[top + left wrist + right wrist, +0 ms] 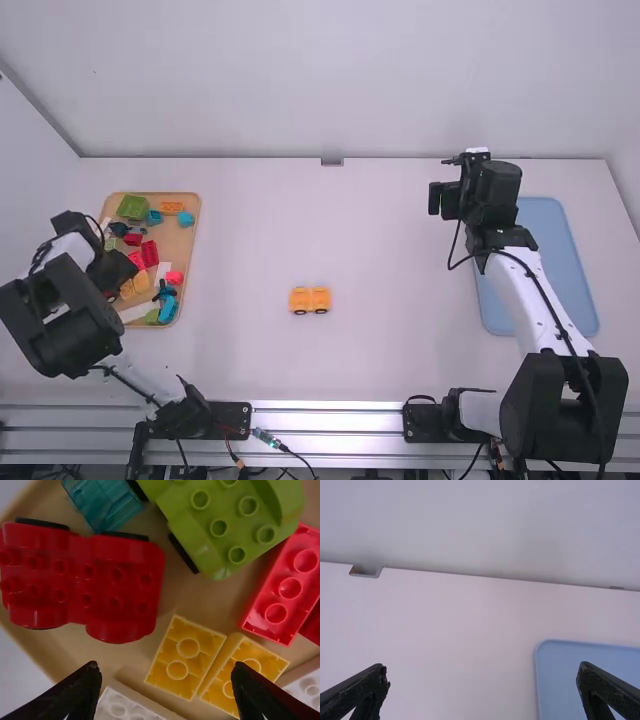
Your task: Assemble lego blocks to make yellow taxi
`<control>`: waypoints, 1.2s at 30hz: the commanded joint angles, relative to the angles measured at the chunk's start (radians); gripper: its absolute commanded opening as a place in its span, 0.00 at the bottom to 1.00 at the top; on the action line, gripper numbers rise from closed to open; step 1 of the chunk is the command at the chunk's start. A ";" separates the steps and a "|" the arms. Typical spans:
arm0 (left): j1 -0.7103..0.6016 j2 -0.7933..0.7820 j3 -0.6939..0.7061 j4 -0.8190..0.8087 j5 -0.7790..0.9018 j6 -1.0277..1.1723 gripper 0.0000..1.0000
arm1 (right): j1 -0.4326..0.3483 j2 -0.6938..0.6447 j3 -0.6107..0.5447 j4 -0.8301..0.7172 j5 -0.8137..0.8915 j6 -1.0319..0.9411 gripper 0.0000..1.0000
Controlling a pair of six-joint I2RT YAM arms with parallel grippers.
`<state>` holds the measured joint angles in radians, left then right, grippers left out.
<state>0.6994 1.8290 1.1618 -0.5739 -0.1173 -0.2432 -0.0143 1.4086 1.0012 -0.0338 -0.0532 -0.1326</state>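
Over left, the left gripper spreads its jaws wide above a rectangular yellow plastic block (the right gripper gapes too).

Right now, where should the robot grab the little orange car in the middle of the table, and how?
I'd come straight down and pinch the middle of the car across its near and far sides. It seems upright on its wheels, looks longer left to right, and nothing crowds it.
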 commanded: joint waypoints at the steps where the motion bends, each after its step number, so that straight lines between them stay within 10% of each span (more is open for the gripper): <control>1: 0.003 0.004 -0.013 0.003 -0.018 -0.007 0.70 | 0.002 0.003 0.019 0.000 -0.003 0.005 0.99; 36: 0.002 0.005 -0.063 0.064 -0.084 -0.029 0.68 | 0.002 0.003 0.019 0.001 -0.003 0.005 0.99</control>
<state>0.6994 1.8290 1.1076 -0.5022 -0.1551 -0.2489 -0.0143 1.4090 1.0012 -0.0338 -0.0540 -0.1299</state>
